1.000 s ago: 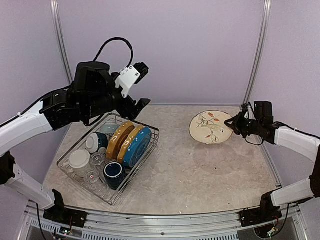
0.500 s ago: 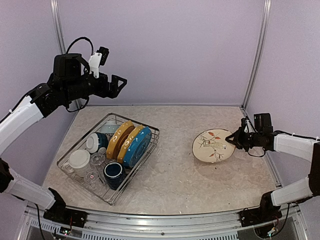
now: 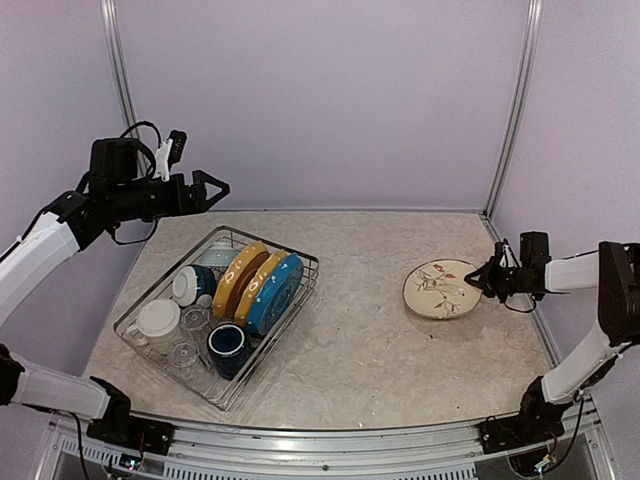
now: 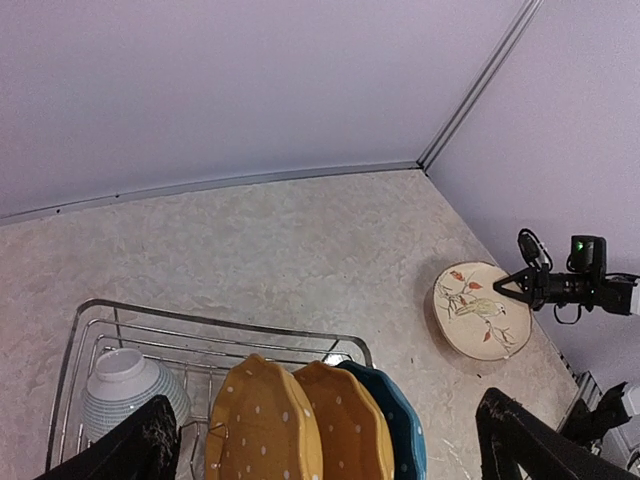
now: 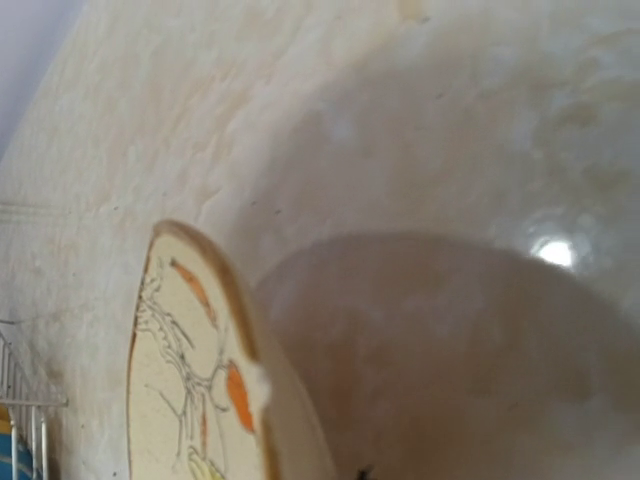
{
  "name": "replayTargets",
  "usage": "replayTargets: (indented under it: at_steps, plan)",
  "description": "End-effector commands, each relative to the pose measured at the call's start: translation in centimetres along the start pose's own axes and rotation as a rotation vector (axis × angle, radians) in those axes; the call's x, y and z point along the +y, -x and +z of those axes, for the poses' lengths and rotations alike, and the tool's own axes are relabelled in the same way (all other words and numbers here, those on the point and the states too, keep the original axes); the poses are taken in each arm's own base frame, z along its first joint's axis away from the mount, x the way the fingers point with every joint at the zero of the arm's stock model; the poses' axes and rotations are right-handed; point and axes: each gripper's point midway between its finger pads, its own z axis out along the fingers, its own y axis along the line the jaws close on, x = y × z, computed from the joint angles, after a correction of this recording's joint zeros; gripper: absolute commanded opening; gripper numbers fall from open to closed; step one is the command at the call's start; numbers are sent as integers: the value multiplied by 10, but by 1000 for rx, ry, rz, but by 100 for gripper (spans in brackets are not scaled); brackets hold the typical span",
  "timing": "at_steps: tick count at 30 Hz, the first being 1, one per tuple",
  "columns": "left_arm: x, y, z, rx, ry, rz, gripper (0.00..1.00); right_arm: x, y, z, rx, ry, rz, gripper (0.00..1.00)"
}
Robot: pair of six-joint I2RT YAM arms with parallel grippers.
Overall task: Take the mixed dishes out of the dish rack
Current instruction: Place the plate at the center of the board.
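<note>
High above the back left corner of the dish rack (image 4: 215, 322): left fingers (image 4: 135, 450), spread wide, holding nothing. At the right of the counter (image 3: 360, 350): right fingers (image 3: 485, 277), pinched shut on the rim of the cream plate (image 3: 438, 290), tilted, low over the surface. Upright between the rack's prongs: two yellow plates (image 3: 245, 275), one blue plate (image 3: 278, 293). Nearer the front: navy mug (image 3: 228, 345), cream mug (image 3: 158, 320).

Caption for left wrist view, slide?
Open left fingers over yellow and blue plates in the dish rack; right fingers hold cream plate.
</note>
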Motion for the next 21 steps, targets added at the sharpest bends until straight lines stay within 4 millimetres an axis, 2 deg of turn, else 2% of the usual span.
replayTargets:
  at_steps: [1,9,21]
  plan:
    - [-8,1,-4,-3,-67,-7,99,20,44,-9,-77,120,-65,0]
    - [-4,1,-7,4,-53,2,99,-14,53,-1,-94,58,-36,0]
    - [-1,0,-4,21,-72,-21,99,-49,44,8,-72,-44,-31,0]
